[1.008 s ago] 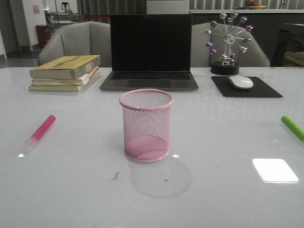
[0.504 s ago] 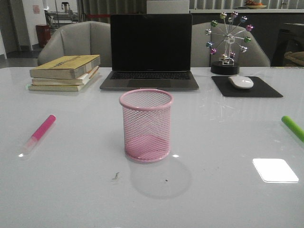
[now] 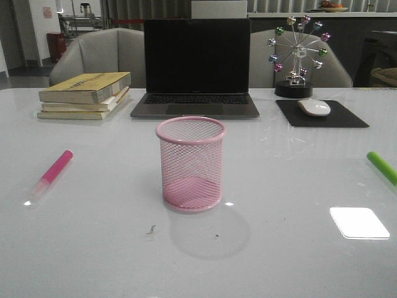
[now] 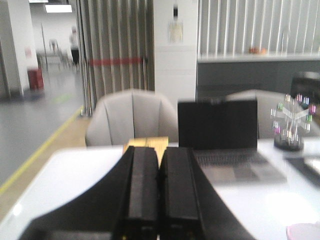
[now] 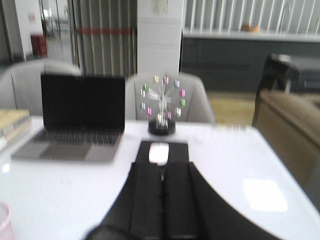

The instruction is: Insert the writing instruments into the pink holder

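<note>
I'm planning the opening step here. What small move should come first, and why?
Probably open the left gripper and lower it toward the pink marker. Both markers lie flat on the table, the pink holder stands empty, and both grippers are shut on nothing.

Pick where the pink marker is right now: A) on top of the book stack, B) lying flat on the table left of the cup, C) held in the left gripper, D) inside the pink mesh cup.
B: the pink marker lies flat on the table, well left of the pink mesh cup, which holds nothing; the left gripper is shut with nothing in it.
</note>
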Controlling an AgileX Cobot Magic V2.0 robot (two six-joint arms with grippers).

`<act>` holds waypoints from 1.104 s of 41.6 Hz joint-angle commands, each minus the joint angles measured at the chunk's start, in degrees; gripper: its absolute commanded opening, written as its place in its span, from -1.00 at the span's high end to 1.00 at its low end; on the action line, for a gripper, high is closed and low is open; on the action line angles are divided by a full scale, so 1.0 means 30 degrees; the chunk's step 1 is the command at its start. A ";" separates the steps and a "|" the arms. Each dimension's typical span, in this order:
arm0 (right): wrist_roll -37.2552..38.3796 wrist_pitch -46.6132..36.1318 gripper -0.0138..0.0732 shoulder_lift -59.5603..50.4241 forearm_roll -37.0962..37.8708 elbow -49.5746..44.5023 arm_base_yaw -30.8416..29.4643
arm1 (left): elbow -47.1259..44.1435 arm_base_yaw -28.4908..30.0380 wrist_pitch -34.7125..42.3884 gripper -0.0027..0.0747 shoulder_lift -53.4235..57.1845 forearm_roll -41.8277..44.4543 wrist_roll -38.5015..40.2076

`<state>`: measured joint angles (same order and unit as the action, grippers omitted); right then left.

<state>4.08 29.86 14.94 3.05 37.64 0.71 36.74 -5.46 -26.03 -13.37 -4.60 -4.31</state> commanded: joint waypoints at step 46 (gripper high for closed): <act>0.1740 0.3759 -0.49 0.7564 0.1176 -0.1439 -0.0093 | -0.0225 -0.2459 -0.3345 -0.71 -0.4370 -0.0701 -0.0316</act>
<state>7.58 45.59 33.85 4.33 30.15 0.71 34.55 -9.43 -40.46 -25.73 -5.64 -4.42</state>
